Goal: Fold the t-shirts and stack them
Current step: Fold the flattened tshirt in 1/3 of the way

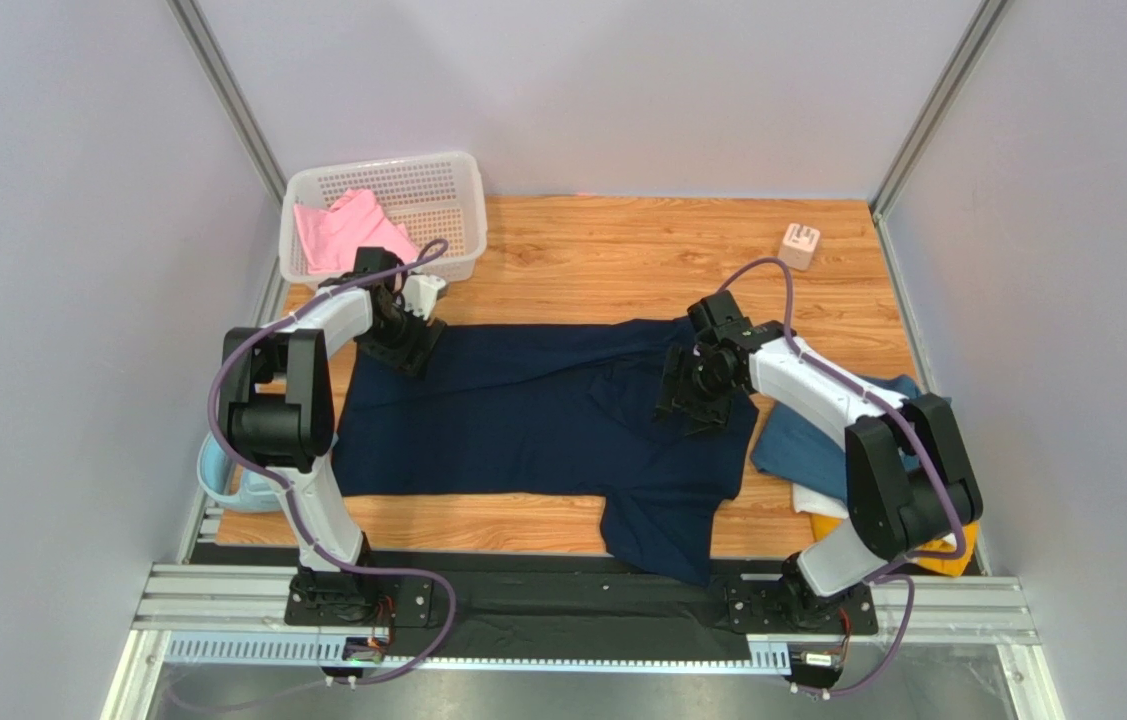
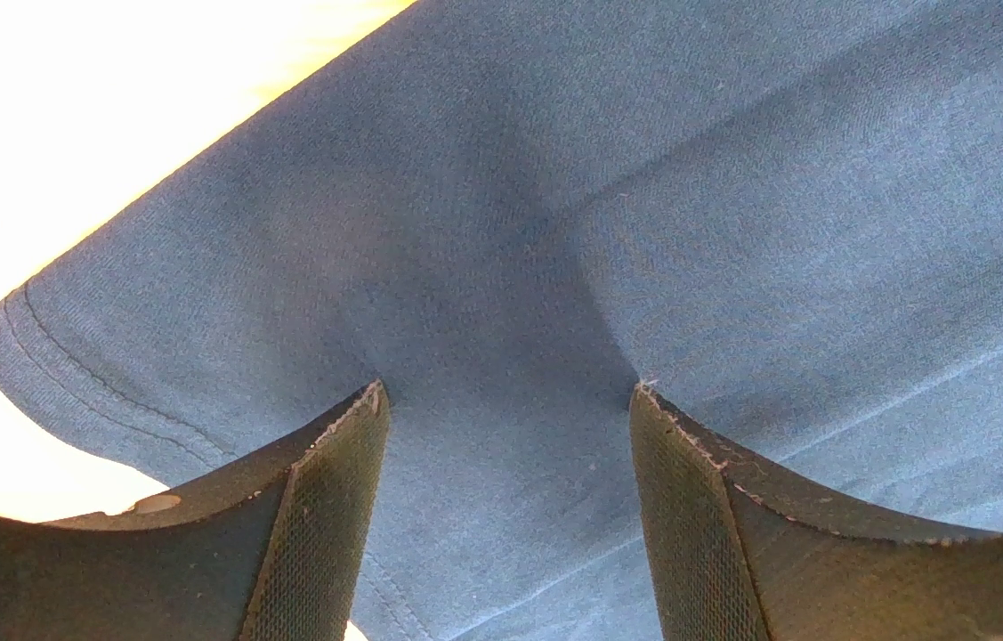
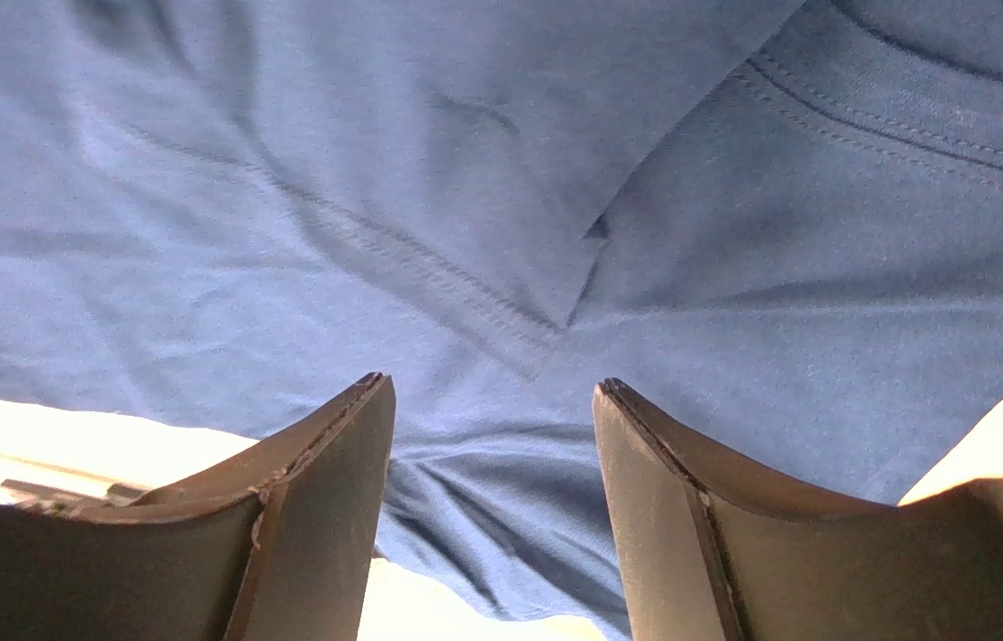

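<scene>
While jaws gape, L gripper (image 2: 507, 390) & R gripper (image 3: 493, 382) straddle navy tee (image 1: 524, 417).

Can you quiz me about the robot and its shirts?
1. True or false: the pink cloth t-shirt lies in the white plastic basket.
2. Which t-shirt is spread across the wooden table? A mustard yellow, B dark navy cloth t-shirt, C white.
3. Fill in: the left gripper and right gripper both have jaws that are ____.
Key: 1 true; 2 B; 3 open.
</scene>
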`<state>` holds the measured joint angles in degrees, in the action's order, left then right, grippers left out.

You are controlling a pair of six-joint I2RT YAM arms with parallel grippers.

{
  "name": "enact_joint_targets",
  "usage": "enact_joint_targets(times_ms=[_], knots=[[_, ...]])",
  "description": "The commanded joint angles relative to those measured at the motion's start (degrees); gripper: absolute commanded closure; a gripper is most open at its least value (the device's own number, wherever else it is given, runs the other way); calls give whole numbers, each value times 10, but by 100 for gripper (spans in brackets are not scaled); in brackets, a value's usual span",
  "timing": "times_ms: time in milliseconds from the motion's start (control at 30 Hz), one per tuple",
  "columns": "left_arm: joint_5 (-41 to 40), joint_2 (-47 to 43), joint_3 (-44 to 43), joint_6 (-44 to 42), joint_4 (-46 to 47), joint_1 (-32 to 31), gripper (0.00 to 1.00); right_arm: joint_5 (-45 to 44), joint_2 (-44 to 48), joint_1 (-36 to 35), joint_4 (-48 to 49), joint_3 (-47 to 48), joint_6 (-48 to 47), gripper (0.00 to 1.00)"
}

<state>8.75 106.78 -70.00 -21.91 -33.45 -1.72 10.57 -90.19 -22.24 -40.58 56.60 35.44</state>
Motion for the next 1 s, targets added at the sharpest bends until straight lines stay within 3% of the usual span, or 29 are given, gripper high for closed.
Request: enact_joint_targets(times_ms=[0, 667, 967], knots=[[18, -10, 11, 6, 5, 5, 27, 15, 16, 0, 16, -7, 24, 38], [27, -26, 19, 7, -1, 5, 27, 21, -34, -7, 63, -11, 45, 40], [25, -28, 28, 5, 4, 5, 28, 24, -46, -7, 78, -9, 52, 50]])
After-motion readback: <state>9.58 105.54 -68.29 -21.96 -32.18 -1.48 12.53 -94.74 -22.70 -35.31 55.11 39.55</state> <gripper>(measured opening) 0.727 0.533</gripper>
